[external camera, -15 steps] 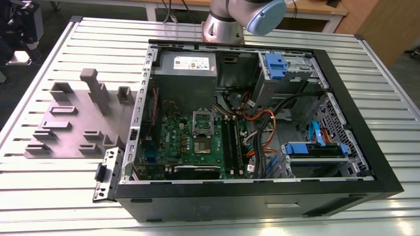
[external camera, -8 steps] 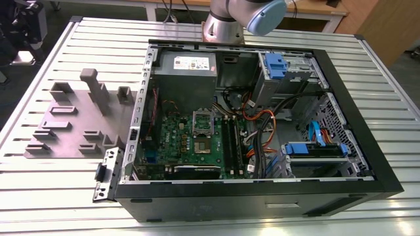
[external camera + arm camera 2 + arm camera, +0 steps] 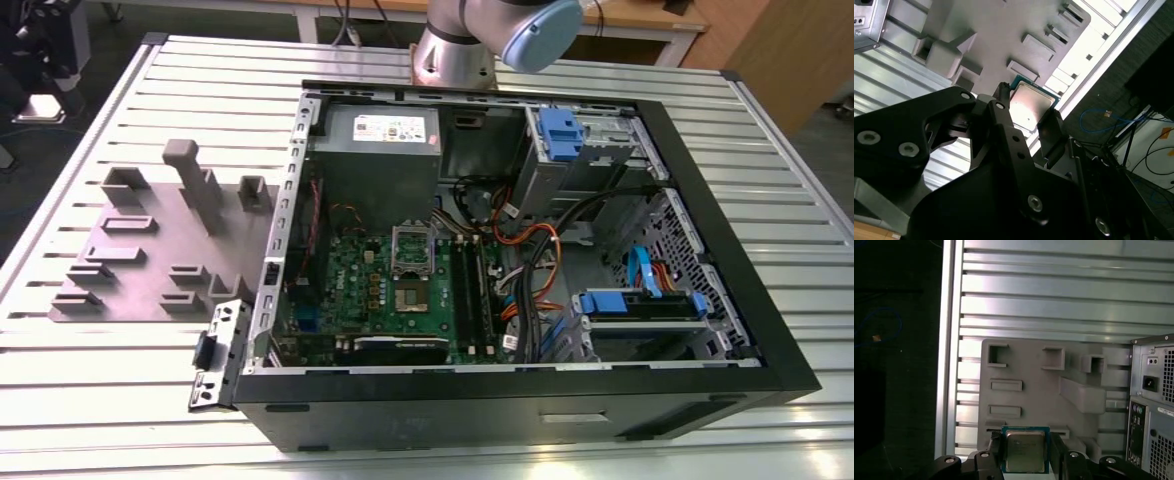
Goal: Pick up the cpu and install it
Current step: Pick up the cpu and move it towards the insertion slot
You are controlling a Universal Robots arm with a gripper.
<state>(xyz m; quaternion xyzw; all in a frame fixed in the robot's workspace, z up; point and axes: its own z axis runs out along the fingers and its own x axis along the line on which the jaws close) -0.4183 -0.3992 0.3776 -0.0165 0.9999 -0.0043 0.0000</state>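
On the table the tray lies beside the case (at the exterior view's left of it), the cpu gripped within the gripper.

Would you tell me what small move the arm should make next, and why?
Probably carry the cpu towards the open case: the gripper clasps it over the grey tray, and the socket lies inside the case.

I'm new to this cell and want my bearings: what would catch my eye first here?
The open computer case, lying on the slatted metal table with its green motherboard exposed, dominates the exterior view. At that view's left sits a grey fixture tray. In both wrist views the gripper clasps the cpu between its black fingers, with that tray behind it.
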